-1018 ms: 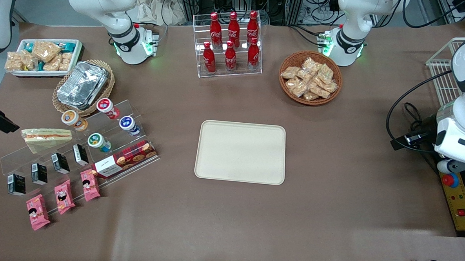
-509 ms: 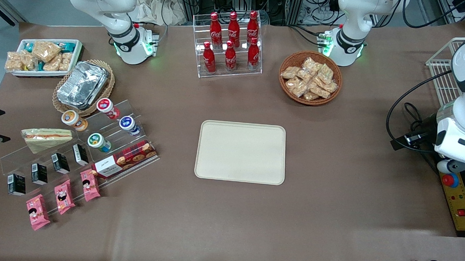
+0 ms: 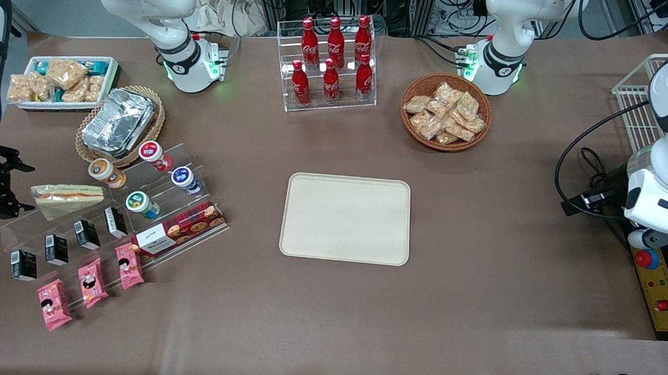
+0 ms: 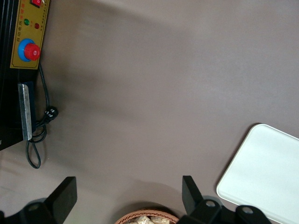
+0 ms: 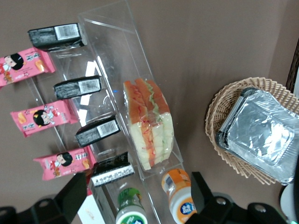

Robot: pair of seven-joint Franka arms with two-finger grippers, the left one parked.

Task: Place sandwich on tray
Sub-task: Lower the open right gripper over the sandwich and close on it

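Note:
The sandwich (image 3: 66, 198) (image 5: 149, 123), a plastic-wrapped wedge of white bread with red and green filling, lies on the top step of a clear acrylic stand (image 3: 113, 211). My right gripper (image 3: 21, 186) (image 5: 138, 191) hovers just beside it at the working arm's end of the table. It is open, both fingers pointing at the sandwich and nothing between them. The cream-beige tray (image 3: 346, 219) (image 4: 266, 172) lies flat and bare at the table's middle.
The stand also holds yogurt cups (image 3: 141, 204), black cartons (image 3: 86, 234), pink packets (image 3: 129, 266) and a red cookie box (image 3: 180, 228). Close by are a wicker basket of foil containers (image 3: 119, 124) (image 5: 259, 130) and a white snack bin (image 3: 62, 82). Farther off: cola bottles (image 3: 331, 63), snack basket (image 3: 445, 112).
My gripper has shifted and turned at the table's edge, moving in toward the sandwich; its open fingers now face it. The sandwich and tray have not moved.

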